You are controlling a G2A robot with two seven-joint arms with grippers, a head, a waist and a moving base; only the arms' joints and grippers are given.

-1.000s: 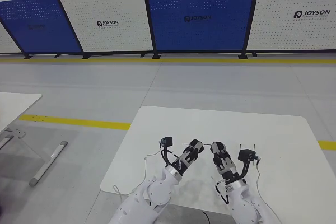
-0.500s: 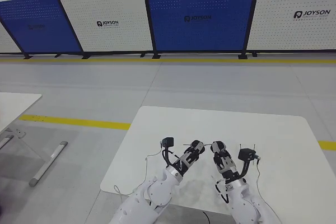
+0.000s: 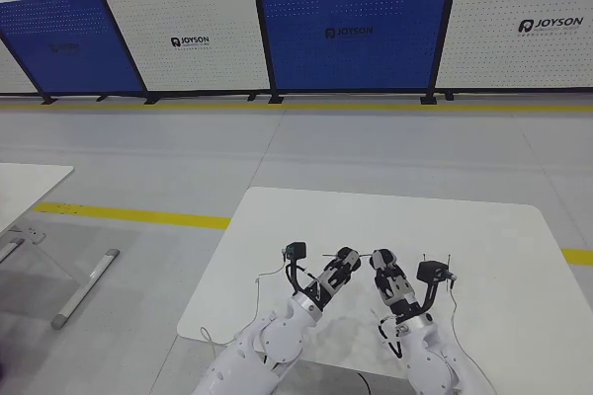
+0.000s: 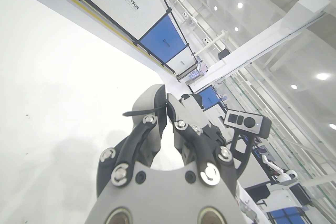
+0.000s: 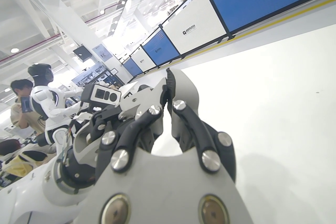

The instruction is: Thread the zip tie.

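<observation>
Between the pads of the left claw [image 4: 166, 97]: a black zip tie [image 4: 144, 111] is pinched, and its thin strap sticks out sideways past one finger, over the table [image 4: 52, 51].
Left claw: closed on the zip tie and held over the near middle of the table.
Right claw [image 5: 167, 83]: the fingers are pressed together, pad against pad; whether anything lies between them cannot be told.
Claws together: from above, the left claw [image 3: 344, 257] and the right claw [image 3: 379, 261] sit side by side, near each other but apart.
Table [image 3: 455, 222]: white, with rounded corners, standing on a grey floor [image 3: 326, 148].
Backdrop: blue and white panels [image 3: 351, 44] stand behind a yellow line [image 3: 277, 105] on the floor.
</observation>
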